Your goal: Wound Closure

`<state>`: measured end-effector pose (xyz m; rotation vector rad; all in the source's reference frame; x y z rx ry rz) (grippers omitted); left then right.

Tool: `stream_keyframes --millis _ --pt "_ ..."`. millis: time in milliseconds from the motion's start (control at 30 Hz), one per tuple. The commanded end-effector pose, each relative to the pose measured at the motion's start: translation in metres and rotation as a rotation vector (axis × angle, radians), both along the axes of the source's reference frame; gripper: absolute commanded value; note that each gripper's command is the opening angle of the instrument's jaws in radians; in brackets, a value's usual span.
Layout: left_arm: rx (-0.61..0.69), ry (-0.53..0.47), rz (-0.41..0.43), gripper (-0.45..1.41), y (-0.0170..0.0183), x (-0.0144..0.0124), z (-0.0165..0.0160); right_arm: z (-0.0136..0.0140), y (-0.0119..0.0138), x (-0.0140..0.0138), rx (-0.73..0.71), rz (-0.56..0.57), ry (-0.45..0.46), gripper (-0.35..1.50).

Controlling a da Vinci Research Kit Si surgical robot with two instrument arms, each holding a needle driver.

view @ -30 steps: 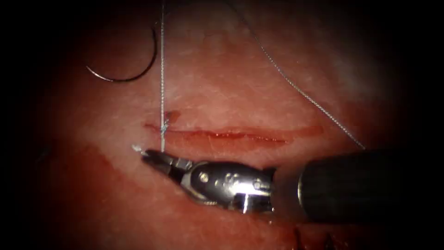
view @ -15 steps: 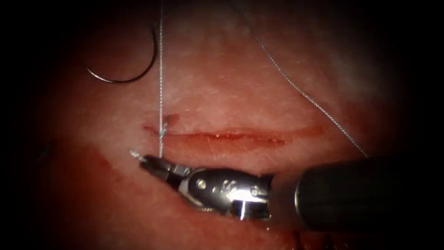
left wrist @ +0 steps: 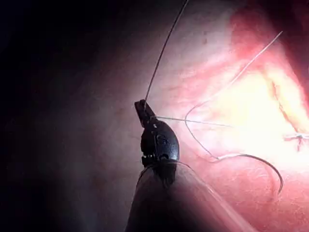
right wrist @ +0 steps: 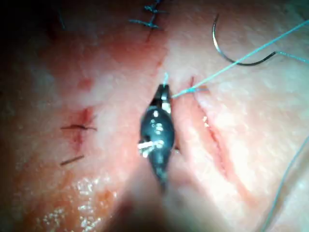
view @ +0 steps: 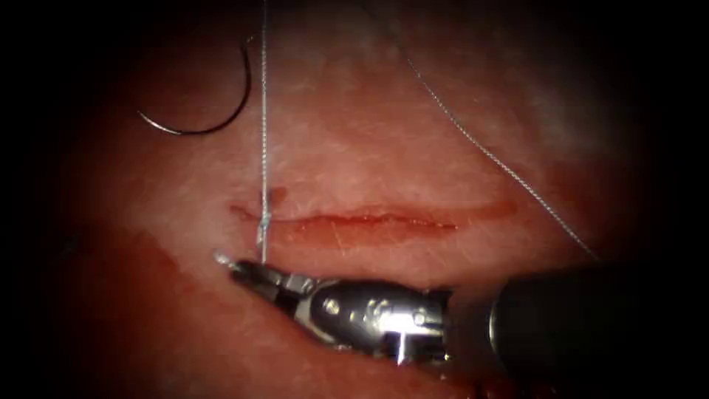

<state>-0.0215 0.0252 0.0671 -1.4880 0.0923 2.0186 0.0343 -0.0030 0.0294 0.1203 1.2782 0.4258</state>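
In the endoscope view the cut runs across the tissue. A knot sits at its left end. My right tool lies just below that knot, jaws shut on the short thread tail. From the knot the thread rises taut and straight up. The curved needle lies free on the tissue at the upper left, held by neither tool and not in the tissue. In the left wrist view my left tool is shut on the thread, with the needle lying apart from it.
A second strand of thread slants across the tissue toward the right tool's shaft. Red fluid wets the tissue at the lower left. The right wrist view shows older stitches and the needle beyond the jaws.
The right tool has drawn down and slightly right with the thread tail. The knot has slid lower onto the left end of the cut. The needle has not moved.
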Motion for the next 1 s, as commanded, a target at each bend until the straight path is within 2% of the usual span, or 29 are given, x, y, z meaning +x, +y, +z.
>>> stream_keyframes --millis 33,67,167,333,467,600,733,1000 --pt "0.013 -0.022 0.018 -0.45 -0.0012 -0.0006 -0.0008 -0.0006 -0.0005 0.0002 0.010 0.022 0.008 0.49" --pt "0.022 -0.033 0.025 -0.45 -0.0017 -0.0008 -0.0017 -0.0012 -0.0002 -0.0002 0.014 0.030 0.010 0.62" --pt "0.052 -0.075 0.045 -0.45 -0.0034 -0.0012 -0.0055 -0.0028 0.0007 -0.0010 0.027 0.047 0.006 0.86" --pt "0.071 -0.128 0.077 -0.45 -0.0065 -0.0019 -0.0119 -0.0044 0.0017 -0.0019 0.049 0.049 0.011 1.04" --pt "0.065 -0.147 0.109 -0.45 -0.0093 -0.0023 -0.0168 -0.0046 0.0022 -0.0025 0.058 0.061 0.004 1.03" --pt "0.058 -0.160 0.130 -0.45 -0.0113 -0.0024 -0.0202 -0.0038 0.0034 -0.0029 0.112 0.113 -0.014 0.98" --pt "0.054 -0.169 0.146 -0.45 -0.0124 -0.0019 -0.0220 -0.0021 0.0050 -0.0032 0.172 0.143 -0.019 0.96" --pt "0.060 -0.154 0.147 -0.45 -0.0135 -0.0001 -0.0230 0.0024 0.0082 -0.0028 0.218 0.182 -0.032 0.96"
